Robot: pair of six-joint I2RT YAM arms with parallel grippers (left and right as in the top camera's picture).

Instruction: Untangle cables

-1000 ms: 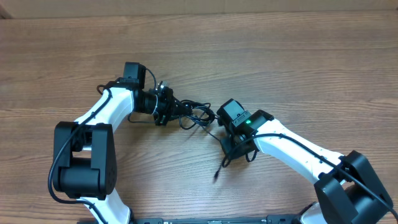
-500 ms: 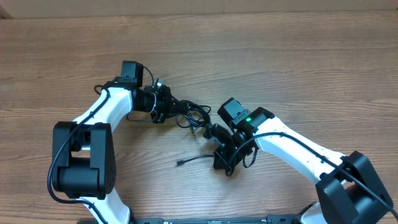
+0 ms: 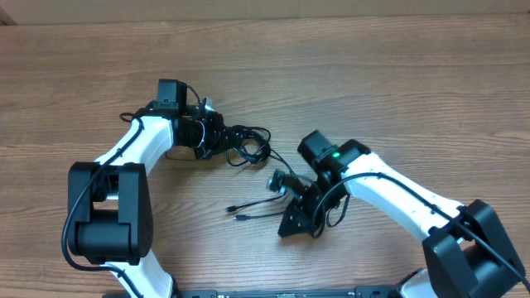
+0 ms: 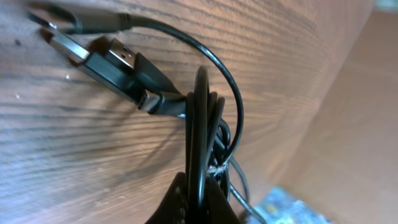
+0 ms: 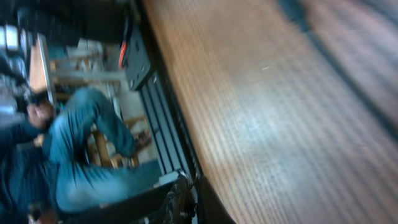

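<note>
The cables (image 3: pixel 248 145) are thin black cords bunched in loops at the table's middle. My left gripper (image 3: pixel 217 136) is shut on that bunch. In the left wrist view several black strands (image 4: pixel 200 137) run up from between the closed fingers (image 4: pixel 214 208), and two USB plugs (image 4: pixel 118 62) lie on the wood beyond. My right gripper (image 3: pixel 286 228) sits nearer the front edge, pointing down and left, shut on one cable. That cable's two plug ends (image 3: pixel 236 213) trail to its left. The right wrist view is blurred, with the closed gripper (image 5: pixel 189 199) at the bottom.
The wooden table (image 3: pixel 397 91) stretches wide around both arms. In the right wrist view the table's front edge (image 5: pixel 177 118) runs diagonally, and a person in blue (image 5: pixel 74 155) sits beyond it. The two arms stand close together near the middle.
My right gripper has closed and pulled toward the front edge, drawing a cable out of the bunch, whose plug ends swung left. My left gripper shifted slightly up and left with the bunch.
</note>
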